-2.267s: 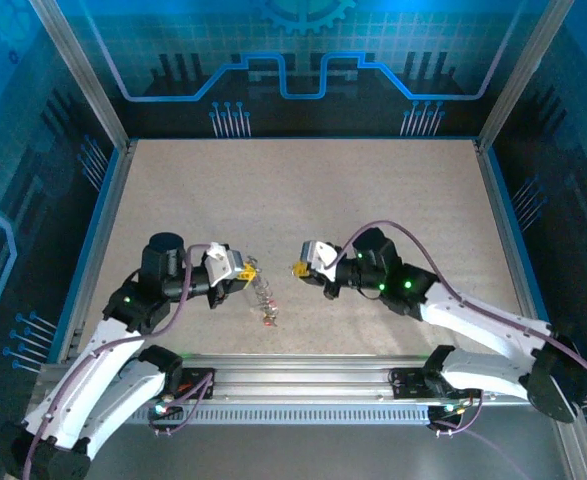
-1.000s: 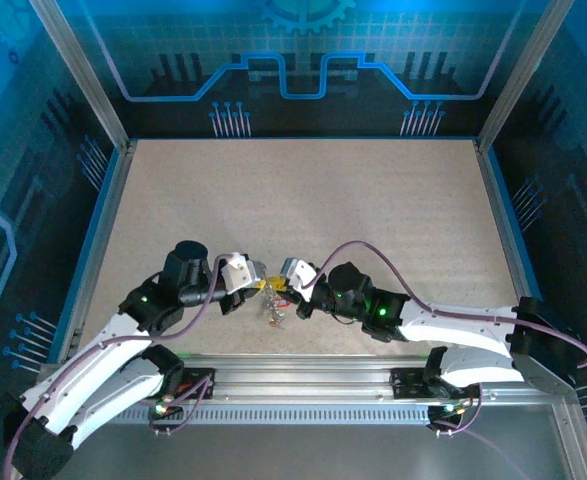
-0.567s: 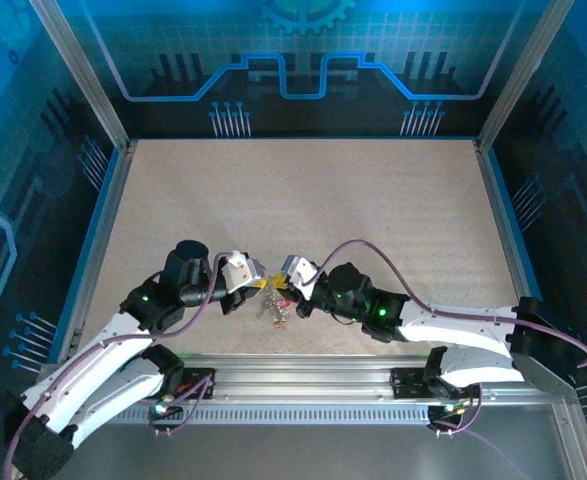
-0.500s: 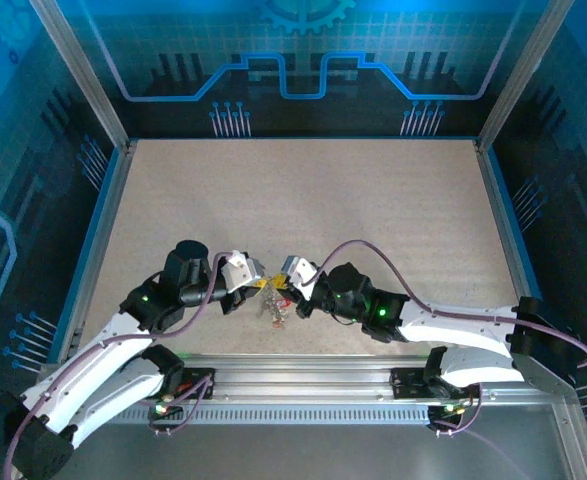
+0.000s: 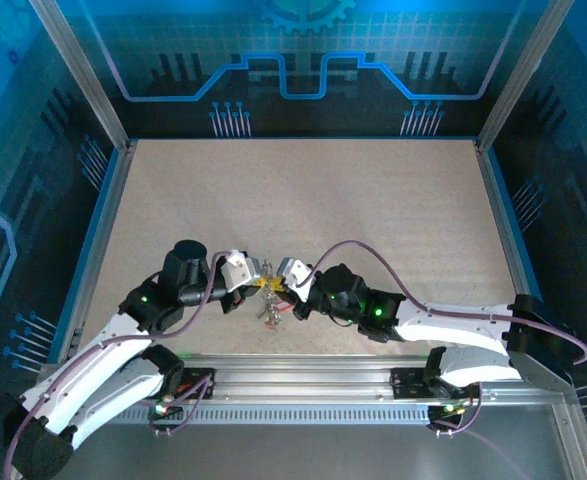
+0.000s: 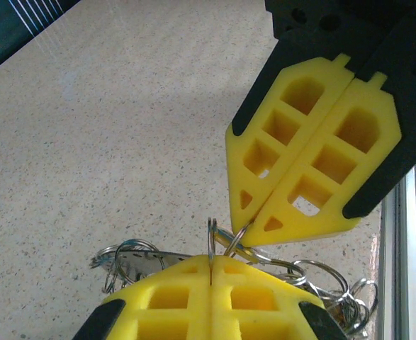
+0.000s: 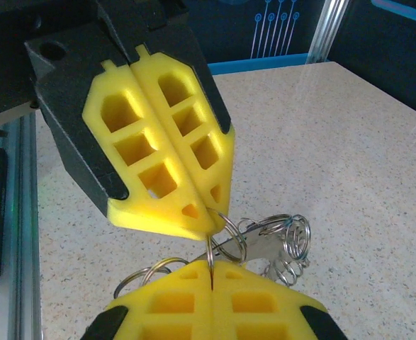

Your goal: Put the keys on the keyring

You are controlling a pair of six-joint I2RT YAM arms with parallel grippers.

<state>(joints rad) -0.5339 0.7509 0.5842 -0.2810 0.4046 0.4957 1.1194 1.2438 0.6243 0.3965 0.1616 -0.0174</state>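
Note:
My left gripper (image 5: 263,283) and right gripper (image 5: 277,288) meet tip to tip above the table's front middle. In the left wrist view my left gripper (image 6: 211,259) is shut on a thin silver split ring (image 6: 211,237) seen edge-on. The right gripper (image 6: 239,221) pinches a second small ring (image 6: 240,239) linked beside it. In the right wrist view my right gripper (image 7: 211,266) is shut on its ring (image 7: 211,249), and the left gripper (image 7: 212,221) grips a ring (image 7: 229,232). A silver key (image 7: 261,244) and the keyring's tangle of rings (image 7: 294,237) hang below the tips (image 5: 270,312).
The speckled beige table (image 5: 303,200) stretches away behind the grippers. A metal rail (image 5: 303,375) runs along the near edge just below them. Blue walls and aluminium posts (image 5: 78,75) close in the sides and back.
The arms came together from apart, the left one bringing the ring bunch. Over the last second both grippers stayed shut and the right arm nudged slightly left.

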